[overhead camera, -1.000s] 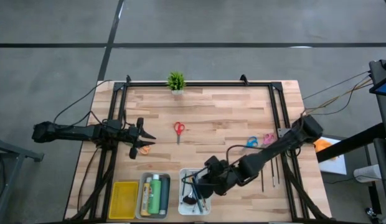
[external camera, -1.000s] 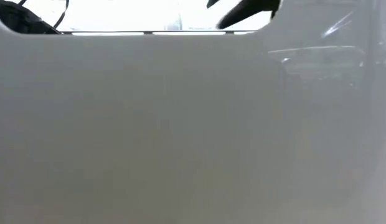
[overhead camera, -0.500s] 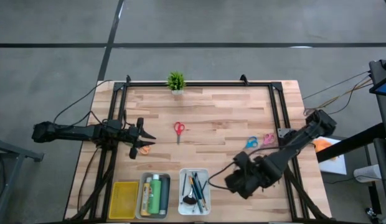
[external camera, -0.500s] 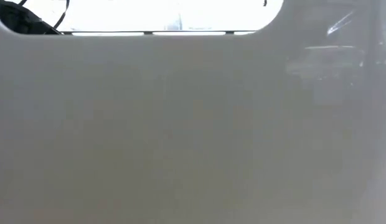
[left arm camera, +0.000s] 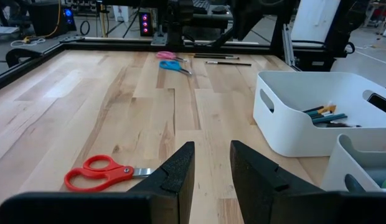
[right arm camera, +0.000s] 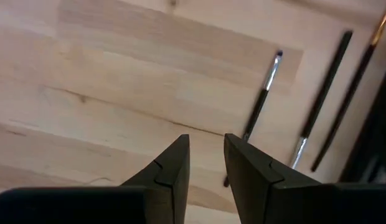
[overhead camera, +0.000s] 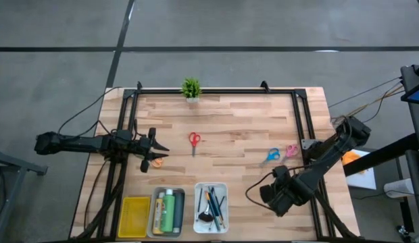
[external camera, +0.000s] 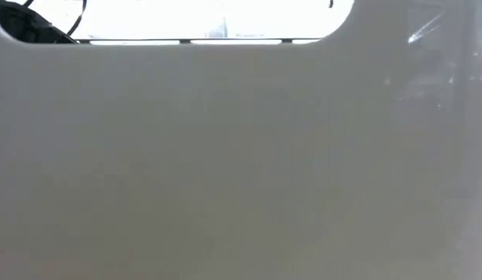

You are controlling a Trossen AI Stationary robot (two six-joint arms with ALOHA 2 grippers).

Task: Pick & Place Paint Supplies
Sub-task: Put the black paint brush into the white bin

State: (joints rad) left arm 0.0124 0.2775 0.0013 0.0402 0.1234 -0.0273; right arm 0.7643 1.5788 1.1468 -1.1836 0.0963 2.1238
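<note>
My right gripper (overhead camera: 274,196) hangs over the table's near right part, fingers pointing down, a narrow gap between them and nothing in it (right arm camera: 205,142). Three thin dark brushes (right arm camera: 261,99) lie flat on the wood just beyond its fingertips. Blue scissors (overhead camera: 272,155) and pink scissors (overhead camera: 291,150) lie farther back, red scissors (overhead camera: 194,140) at mid-table. My left gripper (overhead camera: 155,150) waits at the left edge, narrowly open and empty (left arm camera: 211,149), beside orange scissors (overhead camera: 156,162).
Along the near edge stand a yellow tray (overhead camera: 135,216), a grey tray (overhead camera: 155,229) with bottles and a white tray (overhead camera: 199,192) with brushes. A small potted plant (overhead camera: 191,88) stands at the far edge. A pale surface (external camera: 241,155) blocks nearly the whole low view.
My right gripper has swung from above the white tray toward the table's right edge, sinking slightly and tipping until its fingers point down over the loose brushes. Nothing on the table has moved.
</note>
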